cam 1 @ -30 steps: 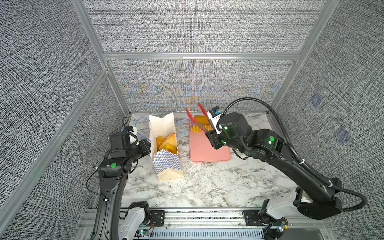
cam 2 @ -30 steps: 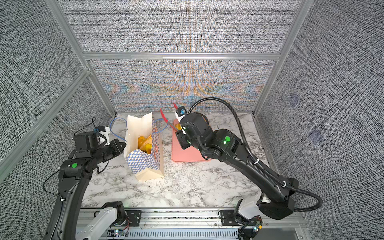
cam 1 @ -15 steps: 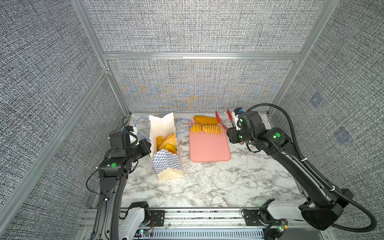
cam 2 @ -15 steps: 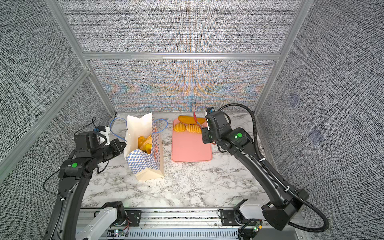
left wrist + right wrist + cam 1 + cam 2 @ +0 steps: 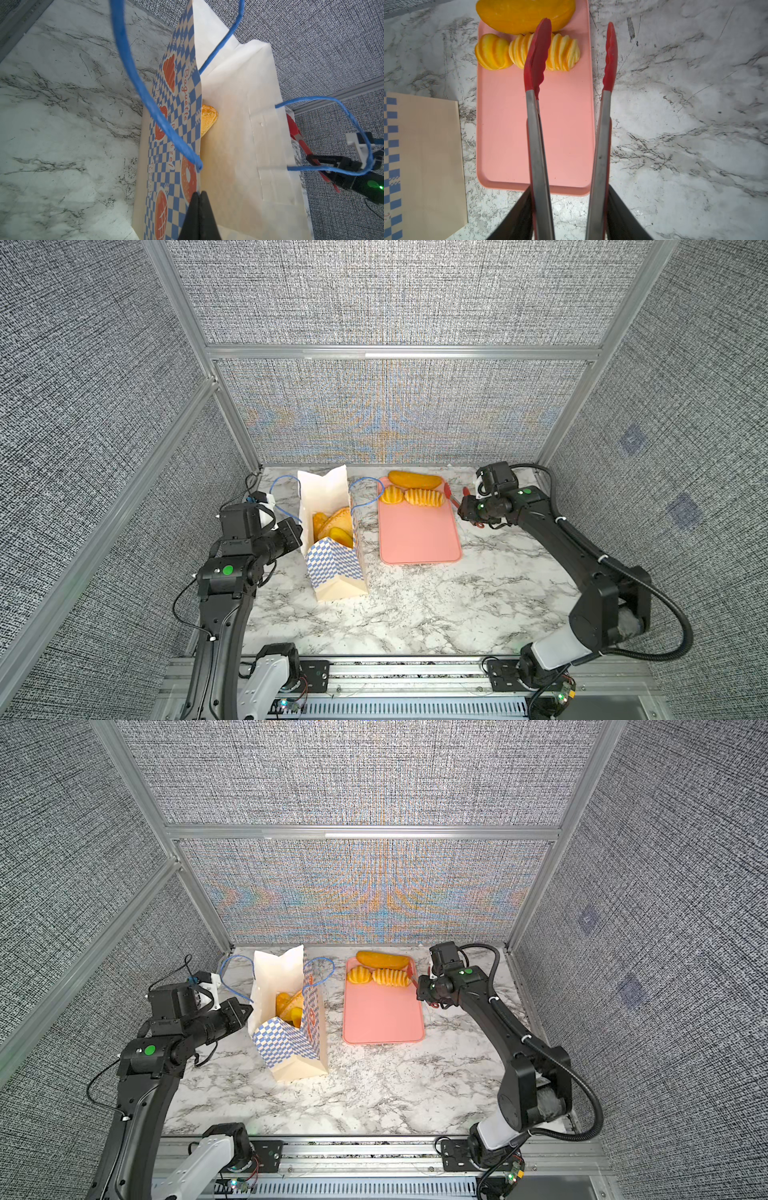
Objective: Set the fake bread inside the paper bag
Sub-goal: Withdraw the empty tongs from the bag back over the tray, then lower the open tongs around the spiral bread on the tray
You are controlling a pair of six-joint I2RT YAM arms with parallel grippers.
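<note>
Between parted right fingers [image 5: 623, 218], red tongs [image 5: 536, 145]

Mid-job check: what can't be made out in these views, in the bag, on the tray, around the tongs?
Bread in the paper bag: its walls hide all but the tops in both top views; count unclear.
Long loaf: cut off by the right wrist view's edge.
Ridged roll: partly behind a red tongs tip, right wrist view.
Tongs tips' height above the pink tray: too small in both top views.
</note>
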